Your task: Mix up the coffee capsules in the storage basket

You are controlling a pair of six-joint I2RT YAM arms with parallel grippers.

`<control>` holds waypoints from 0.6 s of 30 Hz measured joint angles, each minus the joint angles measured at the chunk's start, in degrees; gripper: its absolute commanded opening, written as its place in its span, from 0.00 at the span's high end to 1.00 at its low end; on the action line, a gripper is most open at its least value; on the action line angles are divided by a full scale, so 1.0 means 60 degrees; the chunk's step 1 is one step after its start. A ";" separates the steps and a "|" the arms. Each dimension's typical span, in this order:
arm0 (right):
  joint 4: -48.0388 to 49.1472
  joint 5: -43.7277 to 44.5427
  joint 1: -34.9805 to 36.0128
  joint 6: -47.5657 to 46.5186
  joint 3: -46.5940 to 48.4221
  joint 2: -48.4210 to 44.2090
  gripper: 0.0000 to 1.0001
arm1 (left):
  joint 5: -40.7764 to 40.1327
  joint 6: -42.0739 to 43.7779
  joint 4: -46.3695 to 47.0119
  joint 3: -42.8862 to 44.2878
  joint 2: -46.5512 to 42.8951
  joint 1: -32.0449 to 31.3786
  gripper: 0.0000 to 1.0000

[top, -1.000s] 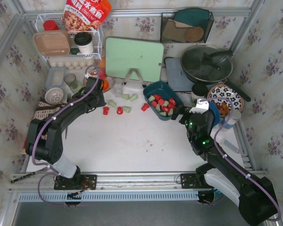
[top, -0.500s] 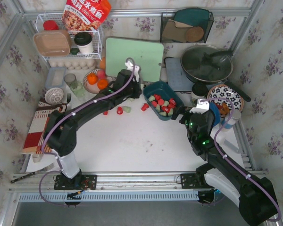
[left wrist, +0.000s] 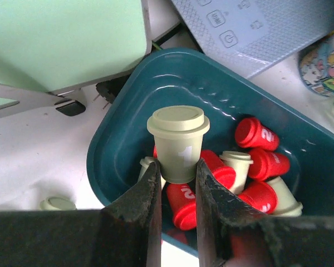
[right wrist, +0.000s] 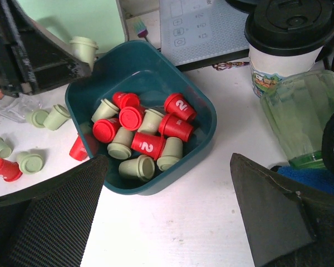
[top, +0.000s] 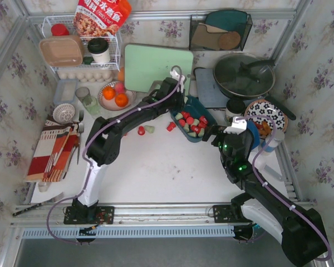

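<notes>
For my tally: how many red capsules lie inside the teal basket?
6 red capsules in the basket: two at the rear, three across the middle, one in front. Others may hide beneath.

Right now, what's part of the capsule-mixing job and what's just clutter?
Job: storage basket; capsules inside it; loose capsules outside it; pale green capsule gripped by the left pincer.
Clutter: green cutting board; pan; oranges; lidded cup; patterned plate.

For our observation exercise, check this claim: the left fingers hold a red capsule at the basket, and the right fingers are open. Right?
Wrong colour: the left wrist view shows the left fingers holding a pale green capsule at the basket; the right fingers are open.
</notes>
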 measured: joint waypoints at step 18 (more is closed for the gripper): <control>0.0004 0.0040 0.0000 0.0033 0.0069 0.0244 0.00 | -0.0474 -0.0193 -0.1464 0.0707 0.0248 -0.0018 0.42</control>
